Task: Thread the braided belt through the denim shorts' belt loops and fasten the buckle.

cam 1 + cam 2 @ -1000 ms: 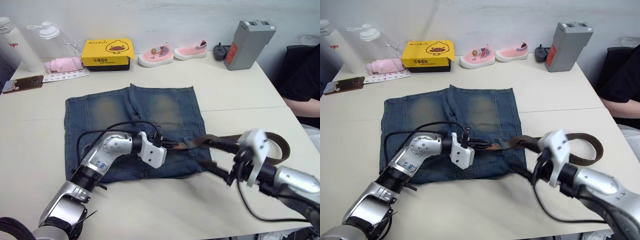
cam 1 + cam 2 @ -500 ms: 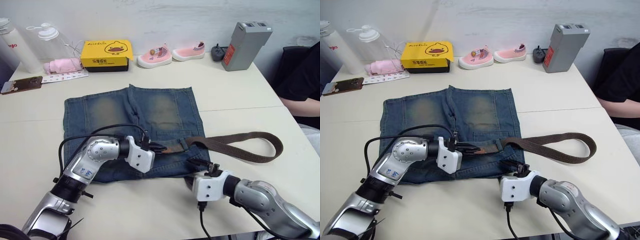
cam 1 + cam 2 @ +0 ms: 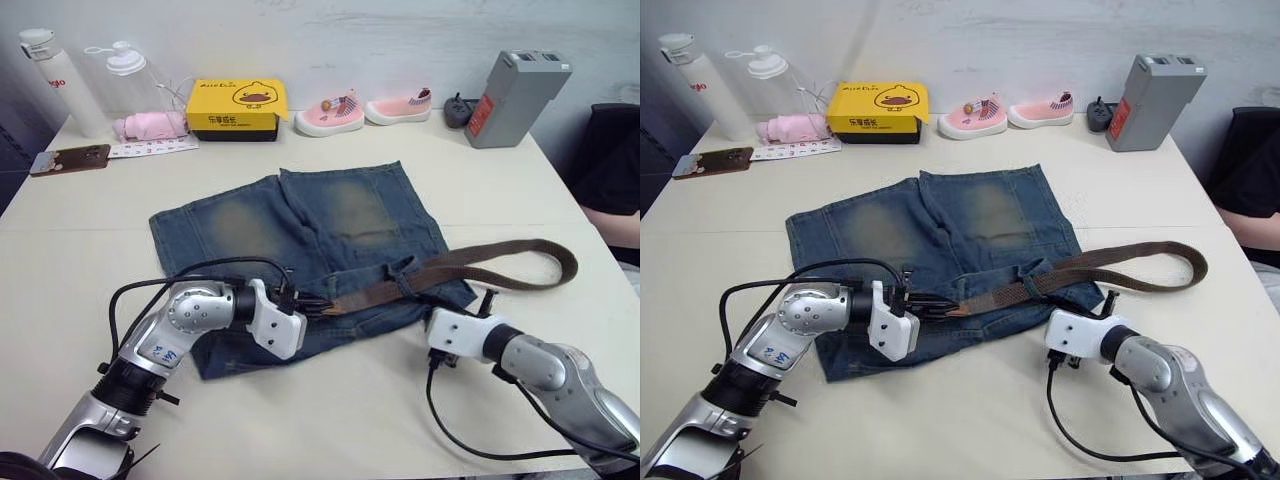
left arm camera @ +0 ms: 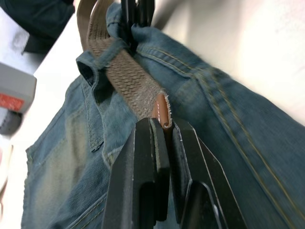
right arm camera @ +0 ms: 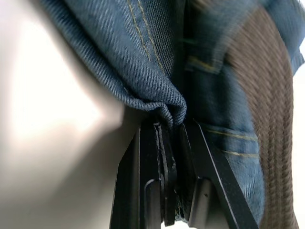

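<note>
Between my left claw's [image 4: 162,138] clenched fingers sits the braided belt's [image 3: 470,262] tan tip, one belt loop [image 4: 95,78] passed; my right claw [image 5: 167,138] pinches the denim shorts' [image 3: 300,215] waistband. Next, I judge, draw the tip toward the following loop.

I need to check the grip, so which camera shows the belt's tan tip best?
The left wrist view: the tan tip sits clamped between the left gripper fingers. Both eye views show it as a small speck; the right wrist view shows brown strap.

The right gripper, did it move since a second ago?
Yes. The right gripper came down from above the braided belt to the near corner of the denim shorts, pinching it.
</note>
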Available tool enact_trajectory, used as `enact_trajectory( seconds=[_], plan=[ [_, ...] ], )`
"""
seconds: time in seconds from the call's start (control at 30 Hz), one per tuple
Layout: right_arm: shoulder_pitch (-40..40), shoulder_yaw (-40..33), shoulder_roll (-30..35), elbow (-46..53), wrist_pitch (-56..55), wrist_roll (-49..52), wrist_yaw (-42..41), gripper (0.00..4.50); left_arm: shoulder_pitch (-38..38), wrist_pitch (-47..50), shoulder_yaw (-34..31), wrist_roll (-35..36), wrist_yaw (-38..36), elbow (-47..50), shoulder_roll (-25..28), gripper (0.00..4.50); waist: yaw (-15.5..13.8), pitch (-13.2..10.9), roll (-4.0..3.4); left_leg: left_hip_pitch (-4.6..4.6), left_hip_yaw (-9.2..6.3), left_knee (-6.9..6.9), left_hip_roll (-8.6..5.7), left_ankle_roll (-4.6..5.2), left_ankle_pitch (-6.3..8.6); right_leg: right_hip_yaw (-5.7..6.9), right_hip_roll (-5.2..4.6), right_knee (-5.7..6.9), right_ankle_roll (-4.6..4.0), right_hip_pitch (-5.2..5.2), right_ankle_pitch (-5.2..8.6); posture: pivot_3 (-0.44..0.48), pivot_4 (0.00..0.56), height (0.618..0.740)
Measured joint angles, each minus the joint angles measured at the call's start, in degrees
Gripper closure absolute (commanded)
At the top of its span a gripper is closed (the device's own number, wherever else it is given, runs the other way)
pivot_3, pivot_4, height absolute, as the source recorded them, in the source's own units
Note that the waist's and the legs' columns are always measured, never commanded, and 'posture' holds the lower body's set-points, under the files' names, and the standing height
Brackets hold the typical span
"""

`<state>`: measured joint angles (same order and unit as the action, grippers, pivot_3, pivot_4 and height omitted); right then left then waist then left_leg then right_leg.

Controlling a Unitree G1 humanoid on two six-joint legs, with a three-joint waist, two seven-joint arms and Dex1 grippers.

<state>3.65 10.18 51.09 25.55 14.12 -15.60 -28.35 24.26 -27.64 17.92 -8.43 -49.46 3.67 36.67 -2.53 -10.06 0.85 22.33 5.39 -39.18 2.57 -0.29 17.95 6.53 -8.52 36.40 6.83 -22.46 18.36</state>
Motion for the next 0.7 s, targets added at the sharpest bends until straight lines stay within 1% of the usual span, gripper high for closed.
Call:
enact_trajectory(
  seconds=[0.17,0.23,0.27,0.43,0.47,0.63,0.67,0.7],
  plan=[
    [0.32,-1.22,-1.10,0.20,0.71,0.36,-1.49,4.45,0.01,-0.68,-0.01,-0.42,0.59,0.12,0.43,4.50,-0.01,0.00,0.00,0.01,0.03,0.01,-0.01,0.00,0.00,0.03,0.04,0.01,0.00,-0.01,0.00,0.000,0.150,0.703],
    [1.52,-2.73,-2.88,1.47,2.19,1.96,-1.99,3.60,0.01,-0.83,-0.01,-0.84,1.18,0.11,0.43,4.50,-0.03,0.00,0.00,0.02,0.02,0.02,0.00,0.00,0.00,0.05,0.06,0.05,0.00,-0.01,0.00,0.000,0.150,0.703],
    [2.15,-3.99,-3.33,1.91,2.75,2.96,-2.42,3.35,0.00,-0.83,-0.02,-0.92,1.38,0.11,0.43,4.50,-0.02,0.00,-0.01,0.03,0.02,0.02,0.00,0.00,0.00,0.05,0.06,0.06,0.00,-0.01,0.00,0.000,0.150,0.703],
    [3.66,-8.91,-3.07,3.38,4.61,5.39,-4.79,1.13,-0.32,-0.88,-0.14,-1.04,2.11,0.06,0.53,4.50,0.21,0.00,0.00,0.02,0.03,0.02,0.03,0.00,0.00,0.05,0.09,0.06,0.00,-0.01,0.00,0.000,0.150,0.703],
    [3.60,-10.29,-3.53,4.09,6.18,7.53,-5.92,0.71,-0.39,-1.08,-0.17,-1.13,2.36,0.05,0.53,4.50,0.27,0.00,0.00,0.02,0.02,0.02,0.04,0.00,0.01,0.05,0.09,0.06,0.00,-0.02,0.00,0.000,0.150,0.703],
    [3.00,-15.99,-7.09,8.86,16.92,21.92,-11.94,0.71,-1.21,-2.26,-1.22,-1.88,3.58,-0.12,0.79,4.50,0.77,-0.02,-0.03,0.05,-0.04,0.04,0.08,0.00,0.01,0.06,0.13,0.10,0.00,-0.03,0.00,0.000,0.150,0.703],
    [0.13,-19.44,-9.10,11.41,23.72,30.49,-13.50,0.71,-1.11,-3.35,-1.51,-2.82,4.68,-0.48,0.79,4.50,1.23,-0.03,-0.04,0.02,-0.08,0.04,0.09,0.00,0.01,0.01,0.12,0.10,0.00,-0.05,0.00,0.000,0.150,0.703],
    [-4.55,-24.51,-10.68,14.09,33.40,41.63,-13.84,0.71,-0.86,-5.15,-1.80,-4.17,6.41,-1.69,0.51,4.50,1.42,-0.03,-0.05,-0.06,-0.24,0.07,0.13,0.01,0.01,-0.06,0.12,0.08,0.00,-0.04,0.00,0.000,0.150,0.703]
  ],
)
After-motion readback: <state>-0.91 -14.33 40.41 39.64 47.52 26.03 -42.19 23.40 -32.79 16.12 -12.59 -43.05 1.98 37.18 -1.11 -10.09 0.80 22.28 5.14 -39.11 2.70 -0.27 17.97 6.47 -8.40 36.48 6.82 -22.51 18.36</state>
